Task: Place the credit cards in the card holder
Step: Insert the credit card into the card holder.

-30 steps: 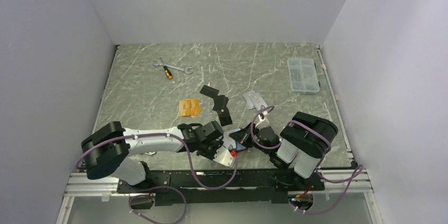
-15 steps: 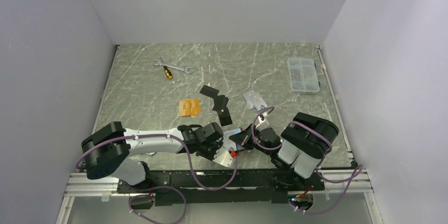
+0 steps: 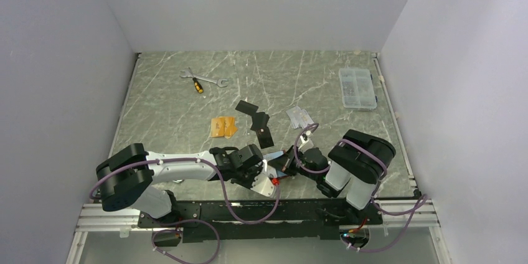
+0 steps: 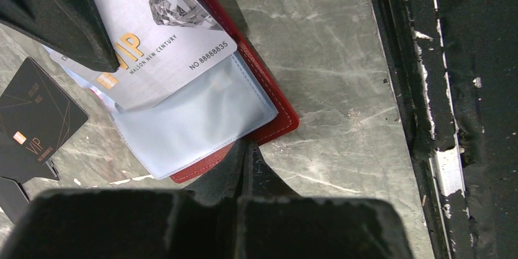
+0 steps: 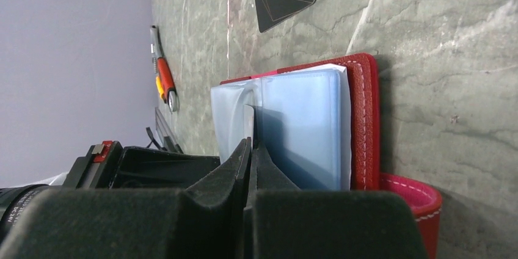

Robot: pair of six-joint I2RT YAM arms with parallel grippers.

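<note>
The dark-red card holder (image 4: 278, 126) lies open near the table's front edge, clear sleeves (image 5: 305, 124) up. My right gripper (image 5: 250, 143) is shut on a silver-grey credit card (image 4: 165, 33), which lies slanted over the sleeves with one corner at a sleeve mouth. My left gripper (image 4: 247, 149) is shut on the holder's red near edge. In the top view the left gripper (image 3: 266, 174) and the right gripper (image 3: 284, 163) meet over the holder (image 3: 278, 167). Orange cards (image 3: 223, 127), black cards (image 3: 260, 126) and silver cards (image 3: 299, 116) lie farther back.
A wrench and a screwdriver (image 3: 198, 81) lie at the back left. A clear compartment box (image 3: 357, 88) stands at the back right. A black card (image 4: 36, 112) lies just behind the holder. The table's front rail (image 4: 452, 118) runs close beside the holder.
My left gripper's jaws have shut on the holder's edge. The right gripper with the silver card has shifted slightly left over the holder.
</note>
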